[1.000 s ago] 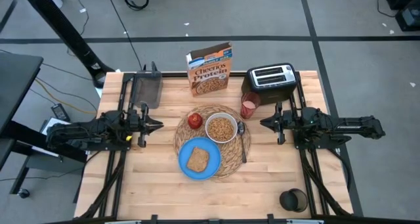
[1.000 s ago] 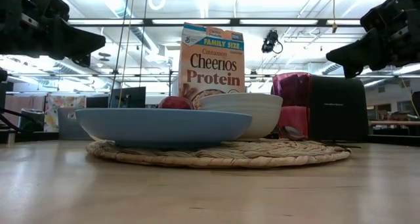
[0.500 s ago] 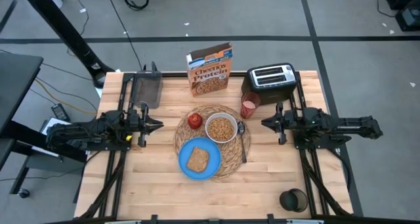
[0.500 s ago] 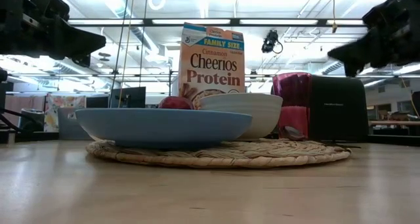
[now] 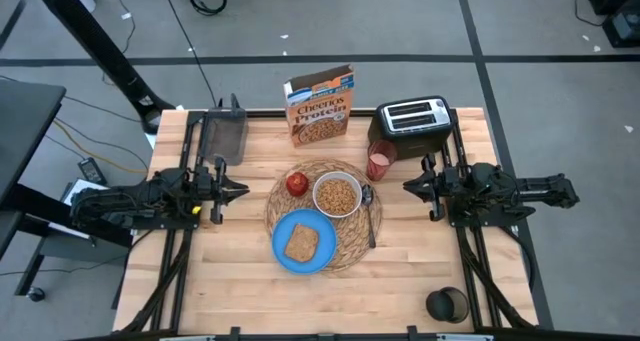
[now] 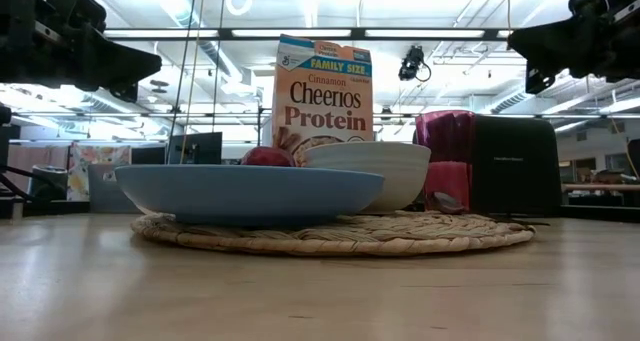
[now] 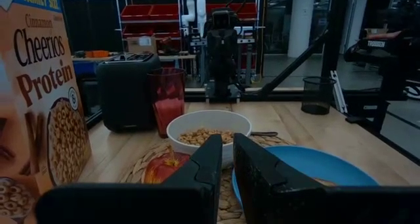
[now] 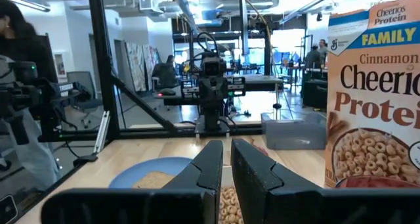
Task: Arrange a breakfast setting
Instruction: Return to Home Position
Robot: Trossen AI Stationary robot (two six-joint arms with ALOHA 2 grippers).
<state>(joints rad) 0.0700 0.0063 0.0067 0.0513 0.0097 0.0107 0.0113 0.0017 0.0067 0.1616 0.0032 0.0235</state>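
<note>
Wooden surface (image 5: 420, 271) looks set. Left gripper (image 5: 243, 190) and right gripper (image 5: 407, 186) fingers narrow, empty. I'd retract level, avoiding the translucent pink cup (image 5: 380, 162).

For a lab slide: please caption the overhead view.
Round woven straw placemat bearing blue plate with toast slice, small white bowl, red apple, dark spoon; left gripper and right gripper flank it.
</note>
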